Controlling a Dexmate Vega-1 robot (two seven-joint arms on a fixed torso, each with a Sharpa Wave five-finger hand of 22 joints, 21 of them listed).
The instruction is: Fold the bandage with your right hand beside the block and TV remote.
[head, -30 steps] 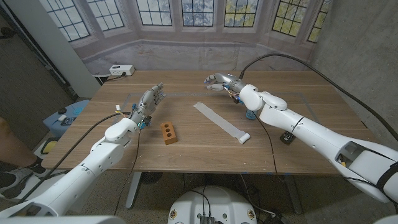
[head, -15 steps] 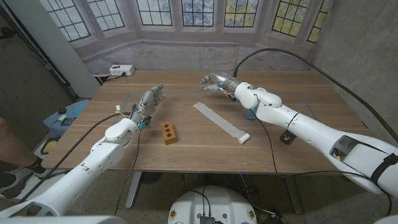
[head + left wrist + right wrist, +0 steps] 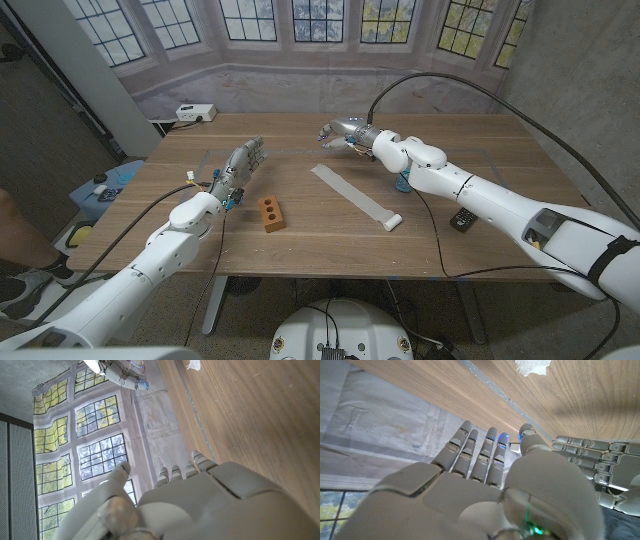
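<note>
A robot's right hand [image 3: 340, 131] hovers over the far side of a wooden table [image 3: 480, 245], fingers partly curled toward the thumb, with nothing in its grasp. The right wrist view shows the same hand [image 3: 485, 490] from behind, fingers partly bent, reaching toward the table's edge.

The bandage [image 3: 352, 193], a long white strip, lies flat and unfolded on the table, running diagonally from a point just below and near the right hand toward the robot, where it ends in a small rolled tip [image 3: 393, 222]. The strip's far end sits close under the hand but apart from it; in the right wrist view a frayed white end [image 3: 532, 366] shows beyond the fingertips.

An orange-brown block [image 3: 270, 212] with three holes in its top rests on the table well to the left of the right hand, between the bandage and the left hand. A small black object [image 3: 462, 219], too small to identify with confidence, lies beside the right forearm, on the same side as the bandage.

The left hand [image 3: 240, 163] stands over the table's left part, fingers straight and slightly apart, gripping nothing. The left wrist view looks along its back [image 3: 200, 505], fingers extended, with the right hand [image 3: 120, 372] visible in the distance.

A white box [image 3: 195, 113] sits on the table's far left corner, below the leaded windows.
</note>
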